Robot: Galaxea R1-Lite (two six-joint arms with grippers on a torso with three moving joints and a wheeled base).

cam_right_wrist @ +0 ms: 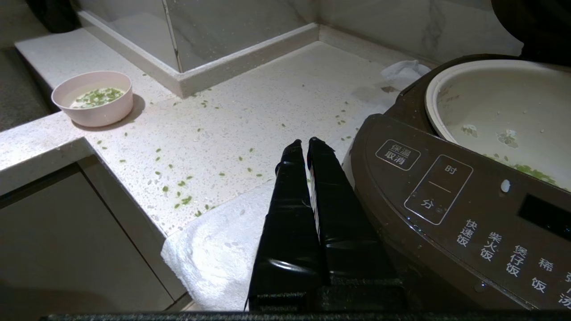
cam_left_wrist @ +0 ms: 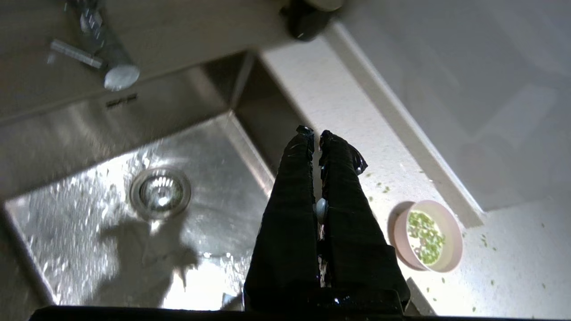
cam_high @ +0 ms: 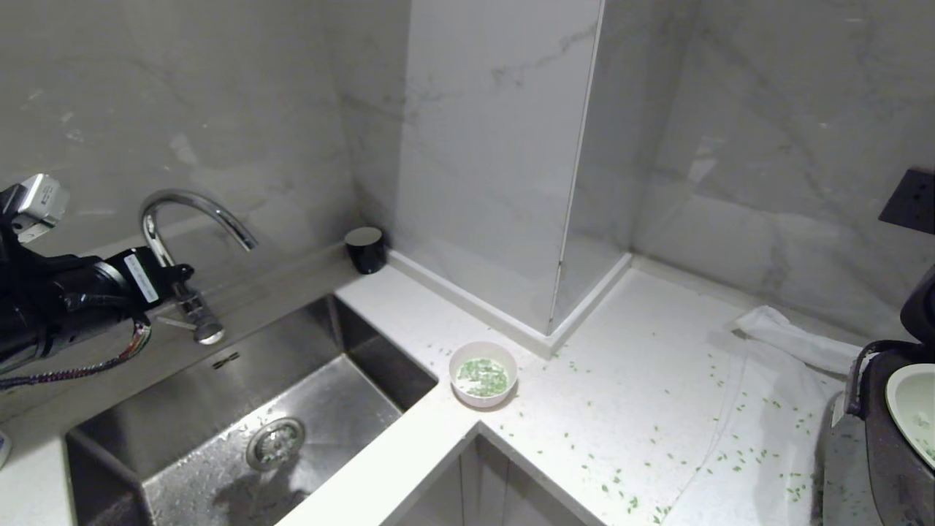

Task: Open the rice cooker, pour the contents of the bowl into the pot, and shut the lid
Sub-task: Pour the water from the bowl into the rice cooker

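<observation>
Right pincer (cam_right_wrist: 308, 145) — fingers pressed together, empty, hanging over a white cloth (cam_right_wrist: 214, 254) just beside the rice cooker (cam_right_wrist: 446, 200). The cooker stands open; the pot (cam_right_wrist: 499, 98) is exposed, with a few green bits at its bottom. The lid is mostly out of view.

Left pincer (cam_left_wrist: 316, 136) — also closed on nothing, held above the edge where sink (cam_left_wrist: 89, 169) meets tabletop (cam_high: 643, 380). The bowl (cam_high: 483, 372) sits near that corner, upright, contents (cam_high: 482, 375) inside in a little water. Green bits (cam_high: 621, 478) are scattered across the tabletop between bowl and cooker.

Step in hand, as I judge it: fetching the bowl. The left pincer must open first, then take the rim without tipping — the bowl looks light and likely to slide. Carry level; pour low over the pot to avoid more spill.

Writing: panel reads 保温/取消, 时, 分, 快速饭, 柴火饭, 煲仔饭; the farthest label is cut off, possibly 稀饭. No brand seen.

Farther: faucet (cam_high: 182, 219), dark cup (cam_high: 364, 248) by the wall.
</observation>
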